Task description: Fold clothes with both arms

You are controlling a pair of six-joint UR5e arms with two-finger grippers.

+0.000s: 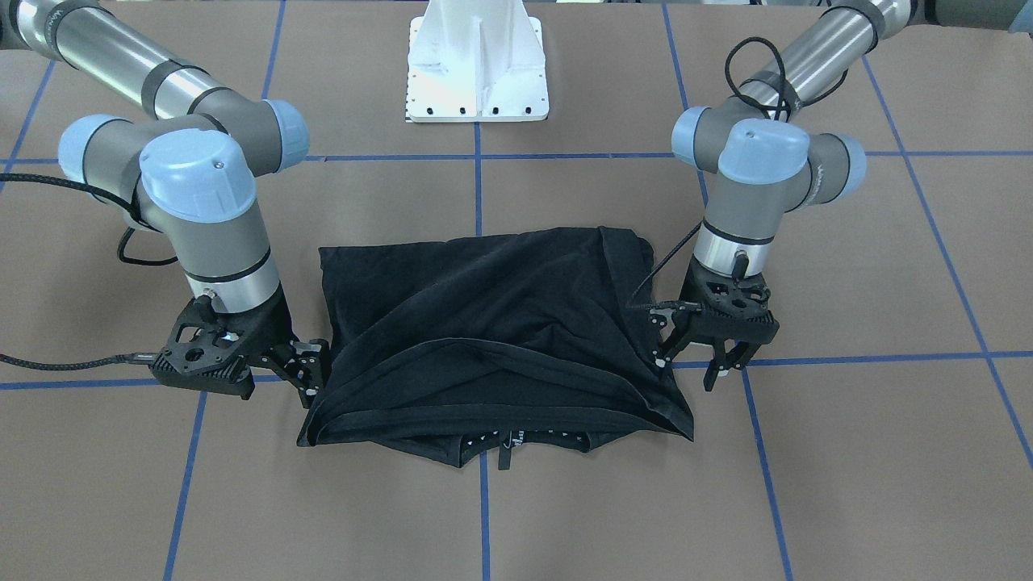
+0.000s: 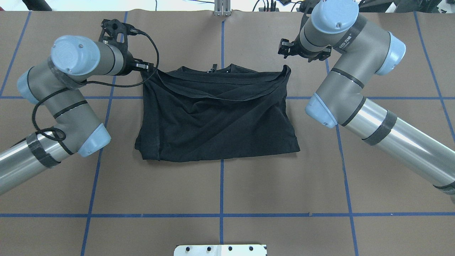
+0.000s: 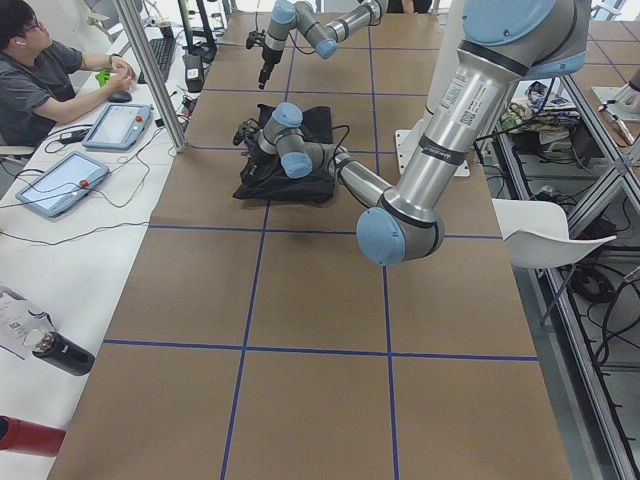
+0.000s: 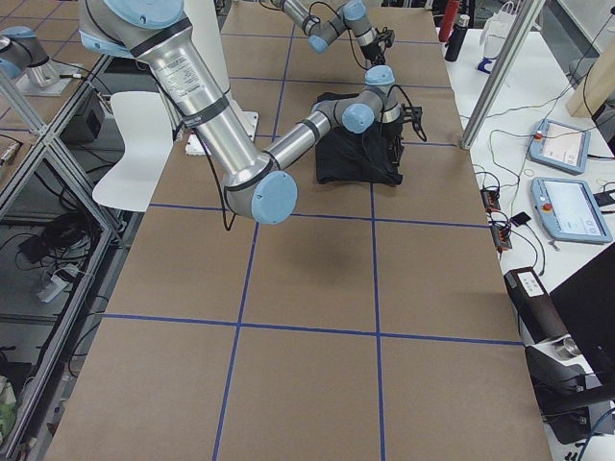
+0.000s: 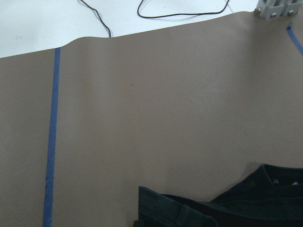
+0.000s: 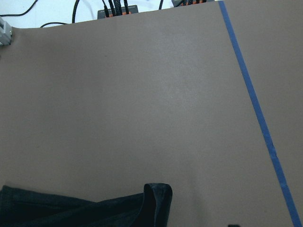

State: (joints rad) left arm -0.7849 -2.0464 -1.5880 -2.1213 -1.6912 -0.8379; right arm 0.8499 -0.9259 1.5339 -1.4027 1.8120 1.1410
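Left gripper [image 1: 687, 369]: jaws apart, empty, raised, just beside far corner of T-shirt [image 1: 500, 323]. Right gripper [image 1: 311, 373]: likewise spread, nothing held, at opposite far corner; not touching cloth. Wrist cams: both corners flat on table [image 1: 847, 266], no fingers on them. Lies centred btwn the two, doubled hem-to-collar, plain black side up. Reads as fold 1 laid, approx halfway thru. Next prob calls for re-gripping side edges for a cross fold; maybe smoothing 1st. Soft matte cotton, limp; top layer w/ diagonal creases, hem [image 1: 484, 408] bowed so collar [image 1: 557, 442] + label [image 1: 506, 453] peek out. Rough rectangle on brown matte paper w/ blue tape grid [image 1: 871, 355].
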